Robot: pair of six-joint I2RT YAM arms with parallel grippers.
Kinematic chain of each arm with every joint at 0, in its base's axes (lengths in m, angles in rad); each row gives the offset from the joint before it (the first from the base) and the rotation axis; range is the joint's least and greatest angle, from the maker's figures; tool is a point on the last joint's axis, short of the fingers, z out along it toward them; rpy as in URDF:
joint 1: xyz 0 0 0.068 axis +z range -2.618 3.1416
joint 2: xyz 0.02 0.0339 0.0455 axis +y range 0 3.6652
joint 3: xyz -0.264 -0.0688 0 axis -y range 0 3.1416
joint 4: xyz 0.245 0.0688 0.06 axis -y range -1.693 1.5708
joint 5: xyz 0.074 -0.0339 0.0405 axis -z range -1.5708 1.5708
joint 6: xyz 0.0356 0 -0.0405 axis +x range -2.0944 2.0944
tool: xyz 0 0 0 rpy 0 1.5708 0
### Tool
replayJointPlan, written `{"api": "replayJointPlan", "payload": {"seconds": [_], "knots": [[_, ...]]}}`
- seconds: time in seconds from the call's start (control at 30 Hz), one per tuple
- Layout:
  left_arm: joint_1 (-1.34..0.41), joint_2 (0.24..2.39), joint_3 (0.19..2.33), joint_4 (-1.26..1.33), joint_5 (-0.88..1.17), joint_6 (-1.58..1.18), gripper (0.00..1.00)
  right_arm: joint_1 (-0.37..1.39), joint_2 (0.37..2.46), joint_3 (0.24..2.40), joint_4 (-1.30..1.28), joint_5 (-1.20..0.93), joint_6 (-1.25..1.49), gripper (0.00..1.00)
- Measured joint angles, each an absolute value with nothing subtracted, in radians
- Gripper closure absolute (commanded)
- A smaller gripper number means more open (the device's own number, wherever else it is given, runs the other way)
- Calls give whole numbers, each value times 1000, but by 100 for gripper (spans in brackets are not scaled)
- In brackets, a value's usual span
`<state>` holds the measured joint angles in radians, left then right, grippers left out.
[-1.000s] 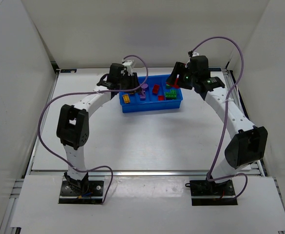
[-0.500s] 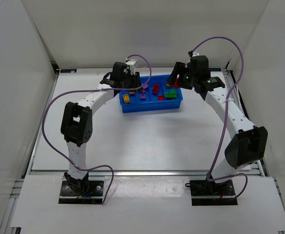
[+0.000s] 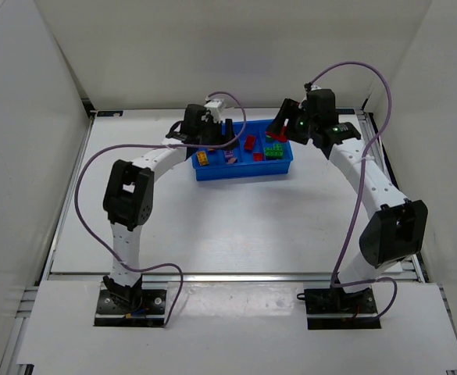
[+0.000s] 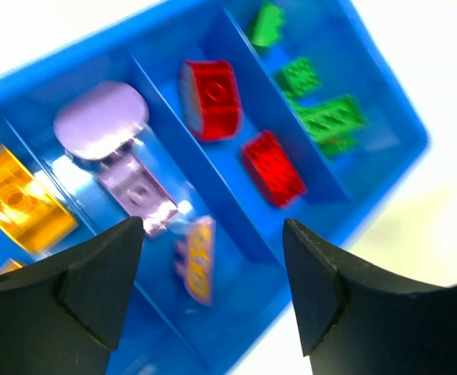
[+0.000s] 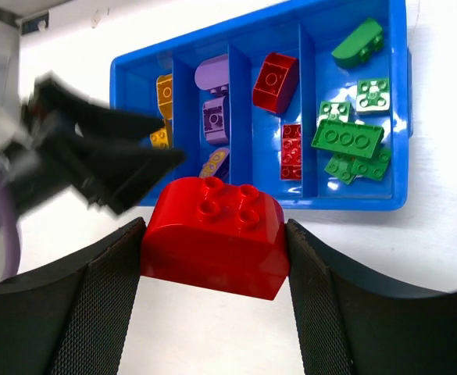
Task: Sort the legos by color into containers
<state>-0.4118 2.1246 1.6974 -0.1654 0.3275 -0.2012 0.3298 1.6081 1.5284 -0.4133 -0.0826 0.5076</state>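
The blue tray (image 3: 244, 169) holds sorted legos: orange bricks (image 4: 17, 199) at the left, then purple ones (image 4: 101, 121), red ones (image 4: 211, 98) and green ones (image 4: 330, 117). My left gripper (image 4: 212, 226) hangs open over the purple compartment. Below it a purple-and-orange brick (image 4: 197, 258) lies blurred on the tray floor, free of both fingers. My right gripper (image 5: 216, 225) is shut on a rounded red brick (image 5: 212, 250), held high above the tray. From above, that gripper (image 3: 280, 130) sits at the tray's right end.
The tray stands at the back middle of the white table (image 3: 236, 226). White walls enclose the table on three sides. Purple cables (image 3: 80, 180) loop from both arms. The left arm's black gripper (image 5: 95, 160) shows blurred beside the tray in the right wrist view.
My left gripper moved right over the tray and opened, letting go of the purple-and-orange brick into the purple compartment. The right gripper kept still with its red brick.
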Motion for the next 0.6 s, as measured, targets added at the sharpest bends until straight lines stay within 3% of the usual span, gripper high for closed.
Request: {"api": "replayJointPlan", "payload": {"seconds": [0.27, 0.6], "knots": [[-375, 1901, 1362, 176, 541, -427, 19, 263, 1660, 1530, -417, -167, 744, 100], [-505, 1781, 1303, 390, 594, -525, 18, 271, 1704, 1538, -480, -220, 1060, 100]]}}
